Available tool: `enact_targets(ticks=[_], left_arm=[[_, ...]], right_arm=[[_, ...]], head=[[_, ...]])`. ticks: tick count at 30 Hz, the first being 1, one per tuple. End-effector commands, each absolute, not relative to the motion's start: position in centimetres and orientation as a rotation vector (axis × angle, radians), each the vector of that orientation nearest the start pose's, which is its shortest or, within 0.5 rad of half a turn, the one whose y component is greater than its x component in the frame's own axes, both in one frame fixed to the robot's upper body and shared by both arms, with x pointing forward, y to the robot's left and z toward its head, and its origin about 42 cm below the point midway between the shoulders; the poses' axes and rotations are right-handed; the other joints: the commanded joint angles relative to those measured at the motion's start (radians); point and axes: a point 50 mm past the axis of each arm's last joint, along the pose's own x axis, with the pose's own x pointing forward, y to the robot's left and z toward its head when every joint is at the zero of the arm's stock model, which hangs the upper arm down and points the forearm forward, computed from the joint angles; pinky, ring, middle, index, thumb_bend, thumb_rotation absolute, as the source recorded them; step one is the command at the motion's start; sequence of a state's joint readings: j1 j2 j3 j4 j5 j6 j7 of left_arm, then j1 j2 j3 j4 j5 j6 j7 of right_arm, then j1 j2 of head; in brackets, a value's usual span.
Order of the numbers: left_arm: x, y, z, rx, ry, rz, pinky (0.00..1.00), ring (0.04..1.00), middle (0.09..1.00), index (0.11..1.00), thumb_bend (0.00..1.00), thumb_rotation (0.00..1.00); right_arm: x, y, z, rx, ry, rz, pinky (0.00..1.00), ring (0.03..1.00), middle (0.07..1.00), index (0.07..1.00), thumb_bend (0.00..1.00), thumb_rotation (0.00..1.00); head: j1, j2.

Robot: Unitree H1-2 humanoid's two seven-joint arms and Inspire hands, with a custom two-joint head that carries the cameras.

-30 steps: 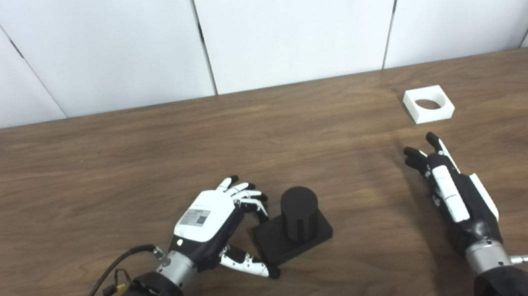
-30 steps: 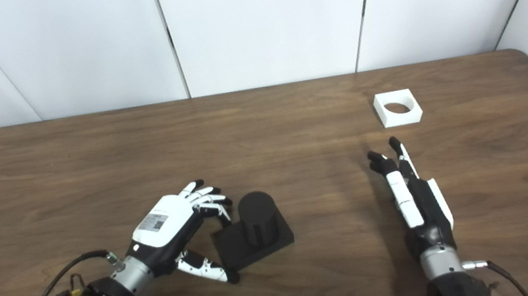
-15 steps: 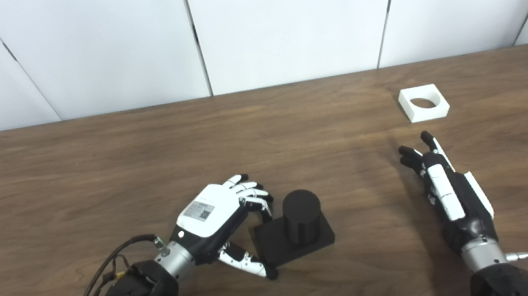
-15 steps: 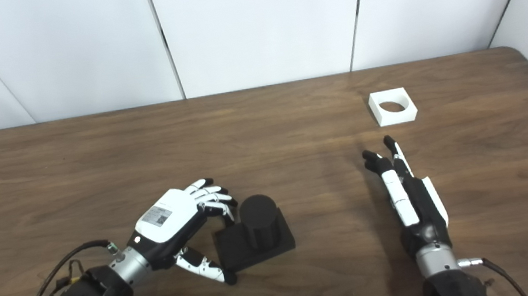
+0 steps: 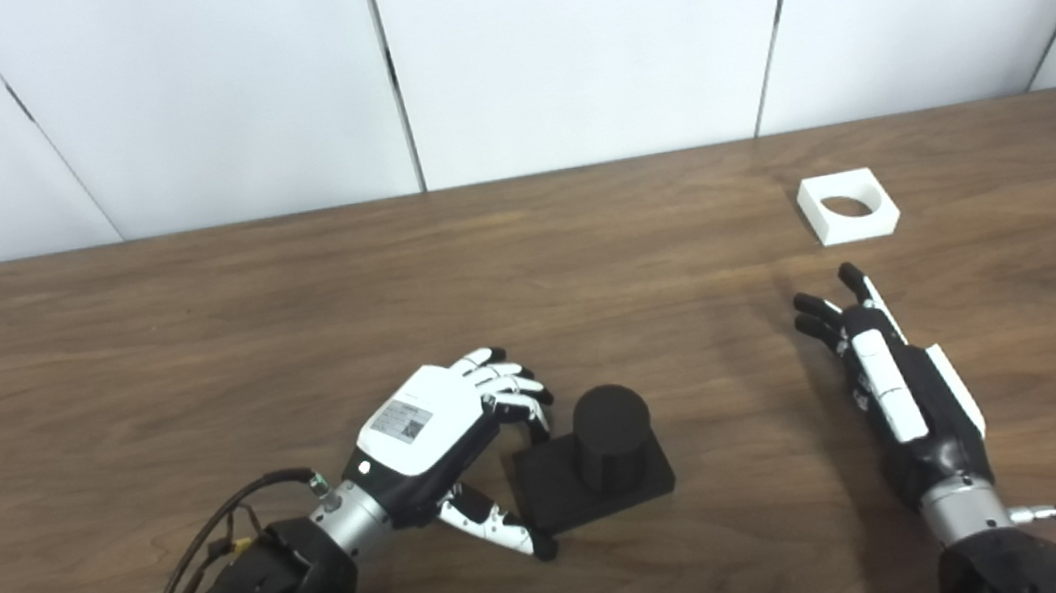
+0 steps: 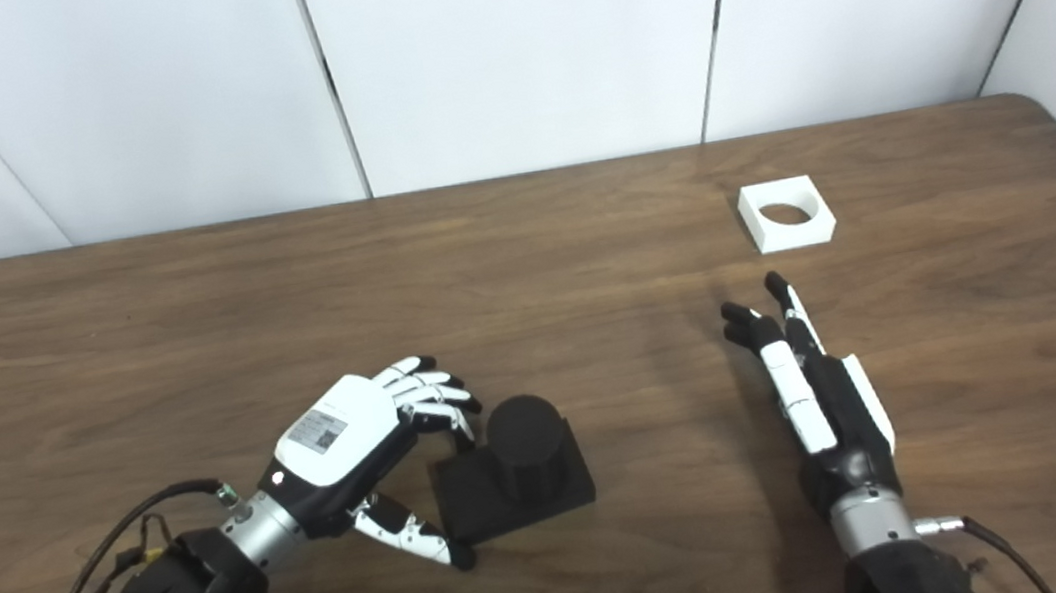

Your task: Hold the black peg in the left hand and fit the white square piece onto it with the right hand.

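Black peg (image 5: 610,423), a short matte cylinder standing upright on a flat square black base (image 5: 594,479), sits on the brown wood-grain table (image 5: 189,328) right at the left hand (image 5: 444,430). That hand holds nothing yet: its fingers (image 5: 511,391) curl spread above the base's far-left corner and the thumb reaches along the base's front edge, perhaps touching it. Peg and base look rigid and light, likely plastic, with a dull surface that should not slip; the base's straight sides seem the surest place to pinch, leaving the cylinder free for the fit.

Right hand (image 5: 885,369) lies low over the table, fingers straight and apart, empty, pointing toward the white square block with a round hole (image 5: 847,206). It lies flat, just beyond the fingertips and apart from them. Stiff and light by appearance, it is best gripped across two opposite outer walls. It lies toward the table's far right corner, but with bare wood all around, and the stretch between block and peg is open.
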State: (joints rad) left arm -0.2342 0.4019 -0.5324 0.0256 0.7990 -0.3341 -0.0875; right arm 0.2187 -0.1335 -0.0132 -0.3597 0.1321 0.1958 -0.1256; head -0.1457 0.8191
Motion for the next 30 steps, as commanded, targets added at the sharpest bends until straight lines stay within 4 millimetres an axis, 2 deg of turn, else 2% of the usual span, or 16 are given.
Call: enact_targets(ticks=[1, 10, 15, 16, 17, 19, 20, 26, 30], left_arm=[[30.4, 18.1, 10.9, 1.299, -0.516, -0.847, 0.91, 0.829, 0.768, 0.488, 0.52, 0.05], [30.6, 18.2, 12.4, 1.208, -0.375, -0.860, 0.97, 0.881, 0.791, 0.492, 0.51, 0.06], [30.7, 18.6, 13.3, 1.215, -0.296, -0.855, 0.99, 0.896, 0.820, 0.497, 0.51, 0.09], [30.7, 18.7, 13.4, 1.218, -0.290, -0.853, 0.99, 0.897, 0.824, 0.588, 0.64, 0.27], [30.7, 18.7, 13.5, 1.221, -0.279, -0.849, 0.99, 0.897, 0.825, 0.619, 0.69, 0.33], [30.8, 18.8, 13.8, 1.230, -0.264, -0.847, 1.00, 0.898, 0.827, 0.655, 0.72, 0.52], [30.8, 18.8, 13.9, 1.233, -0.260, -0.847, 0.99, 0.897, 0.827, 0.660, 0.72, 0.57], [31.2, 19.1, 14.3, 1.227, -0.232, -0.847, 0.98, 0.906, 0.835, 0.667, 0.63, 0.81], [31.4, 19.2, 14.6, 1.220, -0.216, -0.849, 0.99, 0.919, 0.846, 0.675, 0.62, 0.87]], right_arm=[[21.0, -24.8, 14.1, 0.051, 0.005, -0.156, 1.00, 0.871, 0.861, 1.000, 0.64, 0.87], [21.1, -24.9, 14.0, 0.054, -0.001, -0.154, 1.00, 0.867, 0.862, 1.000, 0.63, 0.87], [21.1, -24.9, 13.9, 0.053, 0.005, -0.152, 1.00, 0.871, 0.862, 1.000, 0.64, 0.88], [21.1, -24.9, 13.9, 0.052, 0.005, -0.152, 1.00, 0.872, 0.864, 1.000, 0.64, 0.88], [21.1, -24.9, 14.0, 0.054, 0.005, -0.154, 1.00, 0.872, 0.864, 1.000, 0.64, 0.88], [21.1, -24.9, 14.0, 0.050, 0.005, -0.155, 1.00, 0.868, 0.861, 1.000, 0.62, 0.88], [21.2, -24.9, 14.0, 0.048, 0.005, -0.155, 1.00, 0.869, 0.861, 1.000, 0.62, 0.88], [21.2, -24.9, 14.0, 0.044, 0.005, -0.156, 1.00, 0.869, 0.862, 1.000, 0.62, 0.88], [21.2, -24.9, 14.0, 0.042, -0.001, -0.157, 1.00, 0.862, 0.862, 0.999, 0.63, 0.87]], head=[[0.000, 0.000], [0.005, 0.002], [0.005, 0.002], [0.005, 0.002], [0.005, 0.002], [0.005, 0.002], [0.013, 0.002], [0.016, 0.004], [0.016, 0.004]])
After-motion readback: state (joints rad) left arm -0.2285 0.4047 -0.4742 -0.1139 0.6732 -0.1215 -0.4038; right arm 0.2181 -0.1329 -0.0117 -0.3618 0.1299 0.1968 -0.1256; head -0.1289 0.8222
